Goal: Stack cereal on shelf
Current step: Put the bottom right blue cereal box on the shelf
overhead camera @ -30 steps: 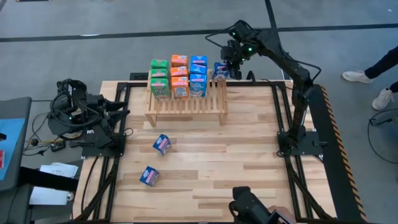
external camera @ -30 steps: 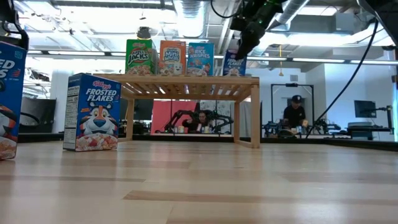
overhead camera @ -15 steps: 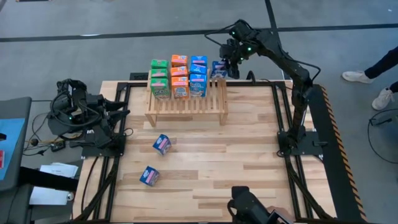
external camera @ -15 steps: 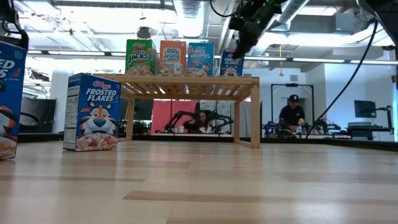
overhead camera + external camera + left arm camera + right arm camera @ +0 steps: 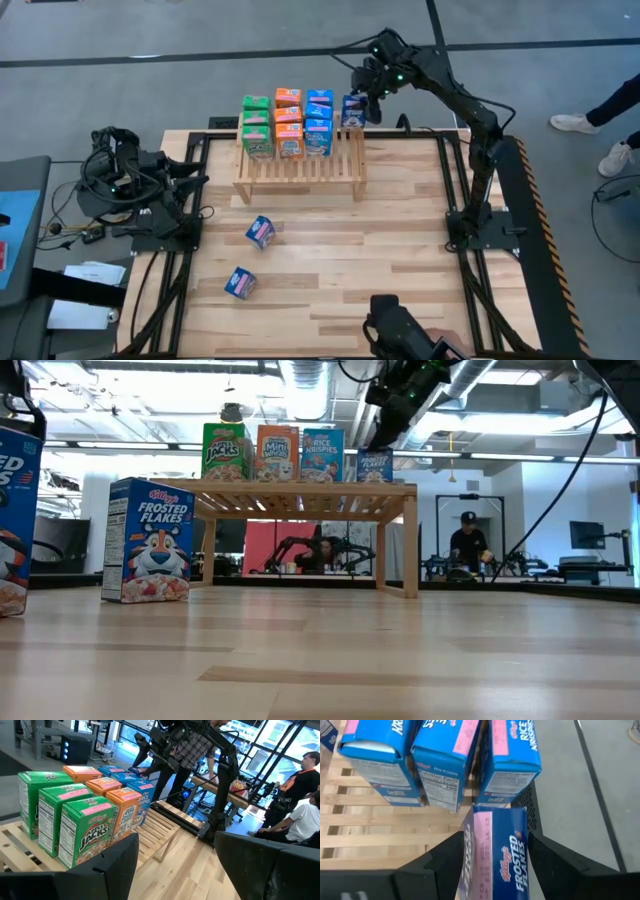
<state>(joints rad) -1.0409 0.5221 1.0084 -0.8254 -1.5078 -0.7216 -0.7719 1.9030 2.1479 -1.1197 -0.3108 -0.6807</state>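
Nearest the front of the table, two blue cereal boxes remain on the bare wood: one standing near the front-left (image 5: 240, 283) and another a little farther in (image 5: 261, 232), both well apart from the rack and untouched. To the left, the left gripper (image 5: 195, 180) waits at the table's edge with its fingers spread and nothing between them, its wrist view looking across at the loaded rack. Farther back stands the shelf (image 5: 300, 165), its slatted top carrying three columns of upright boxes at the rear: green (image 5: 257, 125), orange (image 5: 288, 122) and blue (image 5: 319, 121). At the far right corner of the top, a blue Frosted Flakes box (image 5: 352, 109) stands upright just beside the blue column, starting a fourth. The right gripper (image 5: 370, 85) hangs directly above it; in its wrist view the fingers stand apart on either side of the box (image 5: 495, 855), seemingly clear of it rather than pinching it. By my reading, this placement looks finished, and the two loose boxes on the table are what is left to stack.
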